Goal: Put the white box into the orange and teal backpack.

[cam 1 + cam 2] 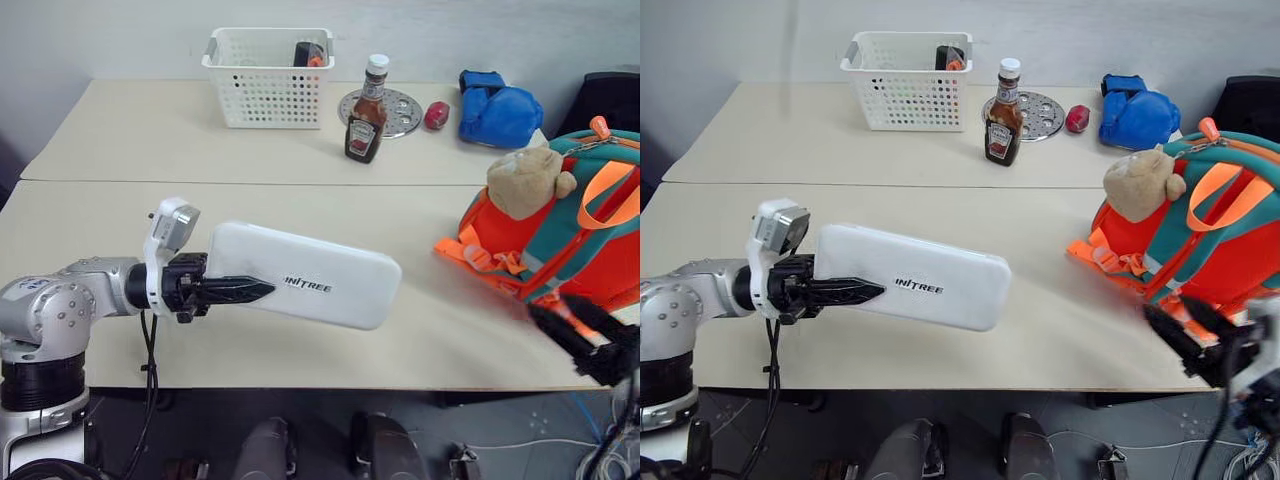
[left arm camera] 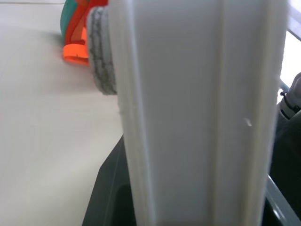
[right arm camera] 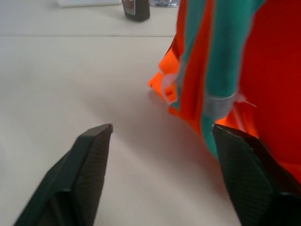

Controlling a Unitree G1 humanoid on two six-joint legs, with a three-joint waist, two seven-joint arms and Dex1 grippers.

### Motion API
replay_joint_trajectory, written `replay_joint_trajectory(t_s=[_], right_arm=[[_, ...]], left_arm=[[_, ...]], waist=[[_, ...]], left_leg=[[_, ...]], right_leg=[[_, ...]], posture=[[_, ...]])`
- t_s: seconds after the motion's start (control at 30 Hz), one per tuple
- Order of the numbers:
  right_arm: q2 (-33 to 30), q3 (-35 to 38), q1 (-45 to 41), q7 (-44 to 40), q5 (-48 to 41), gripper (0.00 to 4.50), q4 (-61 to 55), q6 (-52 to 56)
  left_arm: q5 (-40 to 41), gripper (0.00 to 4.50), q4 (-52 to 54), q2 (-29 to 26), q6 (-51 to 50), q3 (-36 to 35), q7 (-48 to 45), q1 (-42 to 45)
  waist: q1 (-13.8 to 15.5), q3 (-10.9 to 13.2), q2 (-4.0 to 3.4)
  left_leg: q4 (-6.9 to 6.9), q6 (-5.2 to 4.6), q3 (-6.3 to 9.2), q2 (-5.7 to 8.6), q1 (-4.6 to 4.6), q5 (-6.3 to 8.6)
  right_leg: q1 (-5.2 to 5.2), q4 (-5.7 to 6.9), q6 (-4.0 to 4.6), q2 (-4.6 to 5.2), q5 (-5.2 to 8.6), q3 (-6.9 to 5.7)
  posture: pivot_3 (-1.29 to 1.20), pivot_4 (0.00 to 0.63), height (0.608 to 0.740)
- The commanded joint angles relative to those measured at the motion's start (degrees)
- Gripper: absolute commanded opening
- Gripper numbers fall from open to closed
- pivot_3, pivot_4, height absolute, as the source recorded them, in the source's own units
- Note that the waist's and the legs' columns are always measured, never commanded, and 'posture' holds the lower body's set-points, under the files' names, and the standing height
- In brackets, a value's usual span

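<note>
Even, soft light fills my views with only faint shadows on the table (image 1: 300, 200), while my right gripper (image 1: 585, 340) smears with motion blur and my wrist views go soft close up.

Bare table (image 1: 430, 340) lay open between the white box (image 1: 310, 275) and the orange and teal backpack (image 1: 570, 240).

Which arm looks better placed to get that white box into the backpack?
The left, probably: the left gripper is shut on the white box. The right gripper is open and holds nothing, beside the orange and teal backpack.
</note>
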State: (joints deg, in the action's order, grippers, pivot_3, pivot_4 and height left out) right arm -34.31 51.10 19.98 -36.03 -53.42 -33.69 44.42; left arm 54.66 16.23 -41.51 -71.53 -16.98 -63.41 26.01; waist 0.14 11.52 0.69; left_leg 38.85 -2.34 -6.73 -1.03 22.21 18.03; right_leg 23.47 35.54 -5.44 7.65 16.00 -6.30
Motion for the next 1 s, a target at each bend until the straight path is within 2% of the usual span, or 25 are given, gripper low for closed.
replay_joint_trajectory(t_s=[0.03,0.23,0.47,0.67,0.8,1.0], right_arm=[[-4.10,-1.10,-2.55,0.50,1.21,4.46,5.78,-0.41],[-7.79,-3.71,-10.65,1.63,0.48,4.46,12.46,0.09],[-7.34,-10.66,-26.14,3.01,-3.06,4.46,21.30,2.45],[-6.34,-18.44,-34.55,3.31,3.19,4.46,28.88,-1.70],[-5.56,-18.92,-34.56,1.36,2.45,3.61,26.88,-2.88],[-6.40,-17.90,-32.36,-1.43,-0.89,1.45,22.87,-1.71]], left_arm=[[5.78,1.35,3.80,1.90,0.36,-2.40,4.17,1.12],[9.58,1.35,5.69,3.26,1.28,-2.46,9.91,1.86],[12.44,1.35,6.31,2.64,2.62,-2.66,13.79,0.76],[13.35,1.35,4.40,2.70,4.11,-2.10,16.50,2.37],[13.56,1.35,3.59,2.55,4.91,-2.25,17.60,2.81],[13.02,1.35,2.54,1.46,5.96,-2.73,18.04,2.40]], waist=[[-0.07,0.00,-0.01],[-0.09,0.04,-0.11],[-0.22,0.05,-0.11],[-0.16,0.05,-0.11],[-0.16,0.06,-0.12],[-0.14,0.05,-0.12]], left_leg=[[0.00,-0.01,-0.02,0.00,0.00,0.00],[-0.08,-0.01,-0.12,0.01,0.02,-0.03],[-0.01,-0.01,-0.15,0.00,0.02,-0.04],[0.04,-0.03,-0.17,0.03,0.07,-0.05],[0.02,-0.02,-0.16,0.02,0.10,-0.06],[0.02,-0.02,-0.17,0.01,0.11,-0.06]], right_leg=[[0.01,-0.01,0.01,0.00,0.01,0.01],[0.10,0.01,0.03,-0.08,0.02,0.03],[0.11,0.05,0.02,-0.13,0.02,0.05],[0.11,0.02,0.00,-0.12,0.00,0.03],[0.13,0.02,0.00,-0.14,0.00,0.03],[0.13,0.01,0.00,-0.16,0.00,0.02]], posture=[[0.00,0.150,0.740],[0.00,0.150,0.740],[0.00,0.150,0.740],[0.00,0.150,0.740],[0.00,0.150,0.740],[0.00,0.150,0.740]])
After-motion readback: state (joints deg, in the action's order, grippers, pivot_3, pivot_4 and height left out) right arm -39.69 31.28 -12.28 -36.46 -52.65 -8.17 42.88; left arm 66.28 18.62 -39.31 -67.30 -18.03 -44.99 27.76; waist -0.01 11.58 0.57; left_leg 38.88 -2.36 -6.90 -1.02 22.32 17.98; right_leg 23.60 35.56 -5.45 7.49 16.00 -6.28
